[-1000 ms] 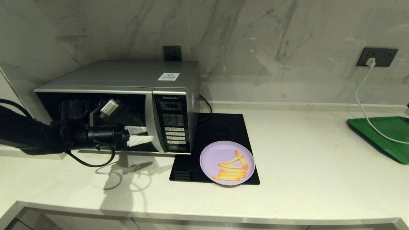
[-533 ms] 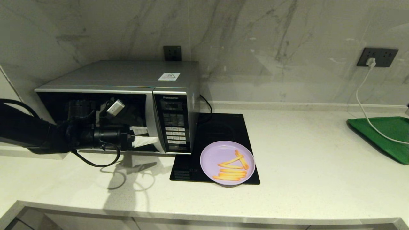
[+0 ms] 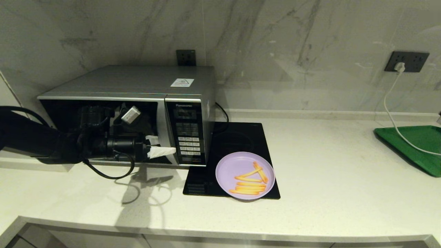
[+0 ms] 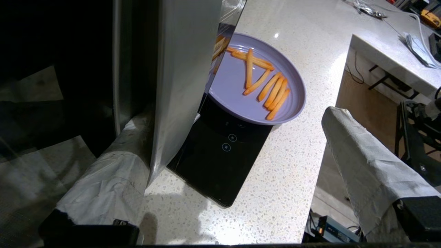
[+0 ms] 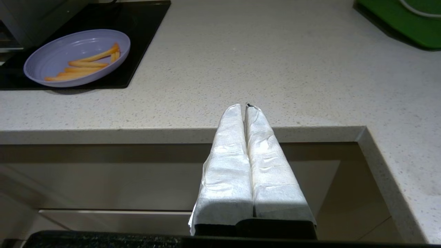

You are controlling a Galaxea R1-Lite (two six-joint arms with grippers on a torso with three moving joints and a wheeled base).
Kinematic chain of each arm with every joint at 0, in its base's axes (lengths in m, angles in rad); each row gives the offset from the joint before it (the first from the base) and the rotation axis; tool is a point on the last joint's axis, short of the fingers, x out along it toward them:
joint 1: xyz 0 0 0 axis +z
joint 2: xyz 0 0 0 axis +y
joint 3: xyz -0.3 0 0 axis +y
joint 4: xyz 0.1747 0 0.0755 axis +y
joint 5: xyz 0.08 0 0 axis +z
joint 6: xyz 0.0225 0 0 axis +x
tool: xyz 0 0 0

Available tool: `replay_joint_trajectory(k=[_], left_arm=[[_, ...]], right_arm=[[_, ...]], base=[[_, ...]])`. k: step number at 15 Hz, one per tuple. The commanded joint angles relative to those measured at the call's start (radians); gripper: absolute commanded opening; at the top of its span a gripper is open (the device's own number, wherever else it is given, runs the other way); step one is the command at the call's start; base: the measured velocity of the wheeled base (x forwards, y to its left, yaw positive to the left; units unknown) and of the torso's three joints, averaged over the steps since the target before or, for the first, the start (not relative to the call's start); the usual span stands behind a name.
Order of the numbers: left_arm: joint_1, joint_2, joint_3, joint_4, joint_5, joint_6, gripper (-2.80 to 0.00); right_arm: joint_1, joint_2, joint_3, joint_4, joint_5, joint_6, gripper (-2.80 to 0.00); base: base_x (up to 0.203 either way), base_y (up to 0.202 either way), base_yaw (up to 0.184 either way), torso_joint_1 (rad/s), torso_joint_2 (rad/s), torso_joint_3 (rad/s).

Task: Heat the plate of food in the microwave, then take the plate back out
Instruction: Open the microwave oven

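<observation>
The silver-grey microwave (image 3: 137, 81) stands at the left of the counter, its dark glass door looking closed. My left gripper (image 3: 165, 145) is open at the door's right side, close to the button panel. In the left wrist view the left gripper (image 4: 234, 116) straddles the door's silver edge strip (image 4: 186, 69): one wrapped finger (image 4: 103, 179) lies against the dark glass, the other finger (image 4: 358, 165) hangs free over the counter edge. The lilac plate (image 3: 227, 168) with orange fry sticks (image 3: 249, 182) rests on the black hob (image 3: 237, 137). My right gripper (image 5: 245, 106) is shut and empty, below the counter's front edge.
A green tray (image 3: 420, 144) lies at the far right with a white cable (image 3: 391, 113) running onto it from a wall socket. The plate (image 5: 58, 55) overhangs the hob's front right corner. Pale counter stretches between hob and tray.
My left gripper has slid to the right along the microwave door, toward the button panel. Plate and right arm have not moved.
</observation>
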Motion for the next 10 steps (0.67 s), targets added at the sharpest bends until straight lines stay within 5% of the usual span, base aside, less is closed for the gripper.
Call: replay_joint_trajectory(k=[1, 10], left_arm=[[-0.001, 0.004, -0.001, -0.003, -0.006, -0.004, 0.0], [0.024, 0.009, 0.053, 0.006, -0.007, -0.006, 0.0]], right_arm=[[-0.001, 0.002, 0.0, 0.001, 0.0, 0.0, -2.8], [-0.001, 0.002, 0.0, 0.001, 0.0, 0.0, -2.8]], base=[[0.0, 0.0, 0.0, 0.0, 0.0, 0.0], [0.0, 0.0, 0.0, 0.0, 0.0, 0.0]])
